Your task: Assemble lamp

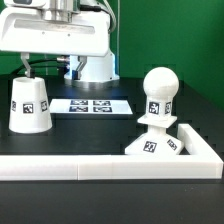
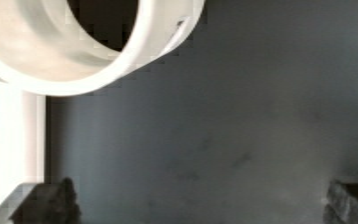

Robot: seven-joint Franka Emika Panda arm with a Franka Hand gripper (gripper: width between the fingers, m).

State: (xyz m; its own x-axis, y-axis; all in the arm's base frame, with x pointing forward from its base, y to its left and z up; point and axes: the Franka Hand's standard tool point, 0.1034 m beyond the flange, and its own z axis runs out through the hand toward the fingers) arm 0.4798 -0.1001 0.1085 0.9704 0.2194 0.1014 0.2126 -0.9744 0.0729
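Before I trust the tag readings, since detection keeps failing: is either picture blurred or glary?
Exterior view: sharp, evenly lit, tags on the lamp shade and bulb crisp. Wrist view: the shade's rim is soft and washed out, the end effector fingertips dark and blurred.

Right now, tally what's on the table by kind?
Lamp shade: 1
Bulb standing on the square base: 1 bulb, 1 base
Marker board: 1
White border wall: 1
Total: 5
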